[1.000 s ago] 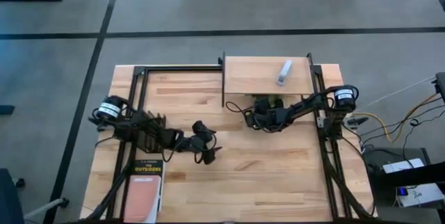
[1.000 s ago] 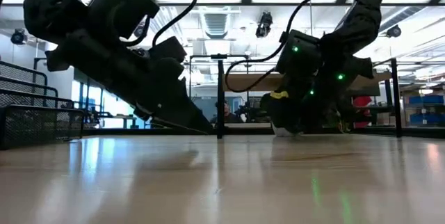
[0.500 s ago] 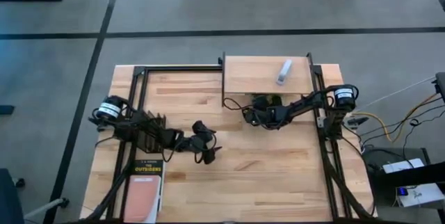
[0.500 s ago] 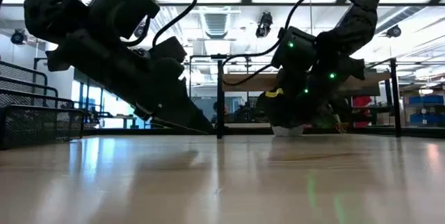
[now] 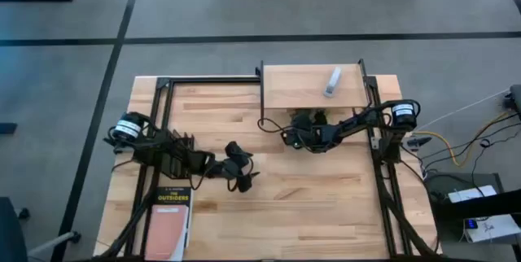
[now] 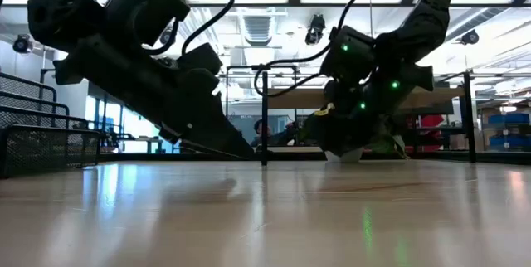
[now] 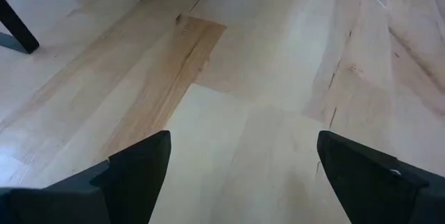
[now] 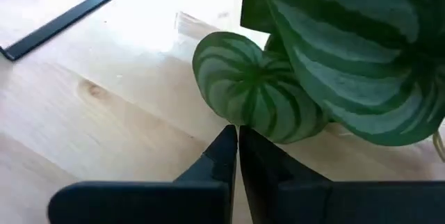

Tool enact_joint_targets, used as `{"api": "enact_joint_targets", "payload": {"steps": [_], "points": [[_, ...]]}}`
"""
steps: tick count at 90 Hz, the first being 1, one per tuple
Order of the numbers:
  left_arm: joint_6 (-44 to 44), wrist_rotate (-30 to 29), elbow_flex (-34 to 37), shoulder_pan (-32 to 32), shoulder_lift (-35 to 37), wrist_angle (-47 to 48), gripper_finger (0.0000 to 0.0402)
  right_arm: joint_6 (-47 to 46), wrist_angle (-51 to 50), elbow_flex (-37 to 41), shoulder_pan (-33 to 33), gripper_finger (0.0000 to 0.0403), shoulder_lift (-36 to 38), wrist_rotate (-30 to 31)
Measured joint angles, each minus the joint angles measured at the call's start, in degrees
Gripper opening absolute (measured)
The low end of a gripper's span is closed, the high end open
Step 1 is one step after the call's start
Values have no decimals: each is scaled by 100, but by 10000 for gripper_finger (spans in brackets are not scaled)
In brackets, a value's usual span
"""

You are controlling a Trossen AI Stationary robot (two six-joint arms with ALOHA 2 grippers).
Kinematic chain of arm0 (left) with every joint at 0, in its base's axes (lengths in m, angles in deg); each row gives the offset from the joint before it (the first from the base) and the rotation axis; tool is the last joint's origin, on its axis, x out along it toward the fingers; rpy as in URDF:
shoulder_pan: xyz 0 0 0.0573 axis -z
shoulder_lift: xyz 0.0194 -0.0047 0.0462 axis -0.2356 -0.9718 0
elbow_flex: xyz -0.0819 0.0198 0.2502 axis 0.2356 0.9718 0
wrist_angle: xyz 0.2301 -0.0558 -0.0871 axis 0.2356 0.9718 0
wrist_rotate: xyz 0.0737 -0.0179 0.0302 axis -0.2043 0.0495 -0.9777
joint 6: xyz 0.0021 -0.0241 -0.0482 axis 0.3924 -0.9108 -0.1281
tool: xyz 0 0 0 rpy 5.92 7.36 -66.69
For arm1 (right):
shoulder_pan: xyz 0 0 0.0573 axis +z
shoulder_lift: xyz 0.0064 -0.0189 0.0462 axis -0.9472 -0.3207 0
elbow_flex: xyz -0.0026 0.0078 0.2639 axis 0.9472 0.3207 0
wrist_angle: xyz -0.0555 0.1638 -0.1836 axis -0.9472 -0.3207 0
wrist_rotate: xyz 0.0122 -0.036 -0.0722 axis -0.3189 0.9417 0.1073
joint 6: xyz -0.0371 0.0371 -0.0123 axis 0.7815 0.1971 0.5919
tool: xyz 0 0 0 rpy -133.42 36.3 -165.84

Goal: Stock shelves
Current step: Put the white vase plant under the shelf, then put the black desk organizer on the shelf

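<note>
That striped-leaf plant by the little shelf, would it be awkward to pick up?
Probably. The plant's broad striped leaves look soft, so they would likely bend rather than give firm hold. The right gripper sits shut at a leaf's edge. Its base is hidden, so weight and tippiness are unclear.

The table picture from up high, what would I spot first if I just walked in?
Probably the right gripper poking at a stripy green plant right at the front edge of the little wooden shelf; its fingers are shut. Then the white thing lying on top of that shelf. The left gripper waits with fingers open over bare table, near a book at the table's near left corner.
</note>
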Motion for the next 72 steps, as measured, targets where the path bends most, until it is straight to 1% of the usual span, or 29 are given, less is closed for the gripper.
{"api": "enact_joint_targets", "payload": {"steps": [19, 34, 53, 72], "points": [[0, 0, 0, 0, 0, 4, 347, -154, -1, -2, 245, 2, 85, 8], [0, 0, 0, 0, 0, 4, 347, -189, -4, -2, 555, 2, 94, 31], [0, 0, 0, 3, 0, 7, 347, 137, -49, 0, 1047, 2, 298, 30], [4, 2, 0, 93, 27, 29, 347, 891, -50, 0, 1442, 2, 800, -17]]}}
